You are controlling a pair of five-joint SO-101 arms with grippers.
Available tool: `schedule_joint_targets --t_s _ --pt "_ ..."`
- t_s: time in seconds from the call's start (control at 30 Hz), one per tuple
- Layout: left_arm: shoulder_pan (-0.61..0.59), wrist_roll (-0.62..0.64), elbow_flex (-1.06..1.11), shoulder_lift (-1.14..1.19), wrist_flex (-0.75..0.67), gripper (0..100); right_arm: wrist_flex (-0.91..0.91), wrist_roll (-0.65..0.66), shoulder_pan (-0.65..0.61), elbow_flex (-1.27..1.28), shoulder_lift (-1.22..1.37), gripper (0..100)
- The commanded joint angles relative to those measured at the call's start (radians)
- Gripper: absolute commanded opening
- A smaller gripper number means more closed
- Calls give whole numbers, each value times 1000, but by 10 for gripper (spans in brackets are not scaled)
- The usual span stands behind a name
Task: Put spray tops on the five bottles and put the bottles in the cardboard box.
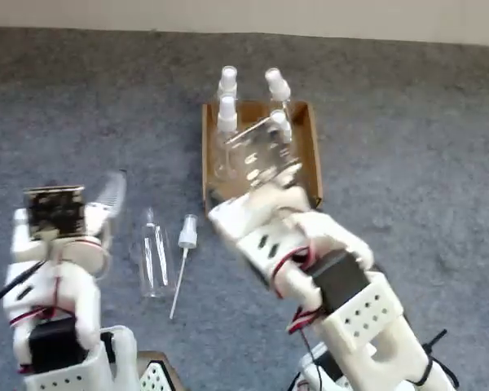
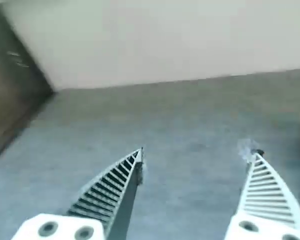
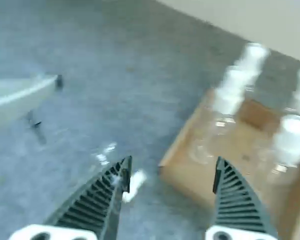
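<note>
Altogether four bottles [image 1: 227, 122] boxed, one loose.

Soft, even light covers the grey carpeted table [image 1: 424, 130], leaving only faint shadows. Glare whitens the clear plastic bottles [image 1: 225, 155] in the brown cardboard box [image 1: 312, 151].

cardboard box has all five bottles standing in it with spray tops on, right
No, four. The high view shows the cardboard box holding four topped bottles; the fifth bottle lies on the carpet with no top on, a spray top loose beside it.
</note>
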Motion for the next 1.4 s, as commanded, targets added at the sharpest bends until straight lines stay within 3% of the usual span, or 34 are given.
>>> schedule_joint_targets --t_s 0.0,0.23,0.33,0.47,0.6,1.03,1.1,1.2,1.37 --pt "-223 -87 -177 183 -34 294 5 8 -165 -44 25 203" --pt "-544 -144 -618 780 -86 294 -65 6 -274 -50 341 203" --pt "-656 -146 -846 1043 -86 294 -128 -68 -295 -90 490 203" --pt "-760 -146 -1078 1333 -86 294 -150 -222 -297 -208 697 203" --pt "-812 -146 -1201 1537 -86 294 -150 -265 -297 -323 868 205" --pt "-783 -147 -1227 1689 -87 294 -203 -267 -320 -397 1138 199" --pt "-777 -147 -1225 1689 -86 294 -203 -267 -320 -397 1148 153" --pt "-769 -149 -1184 1681 -87 294 -203 -262 -320 -398 1142 5" --pt "-769 -147 -1142 1678 -86 295 -199 -241 -344 -398 1027 3"
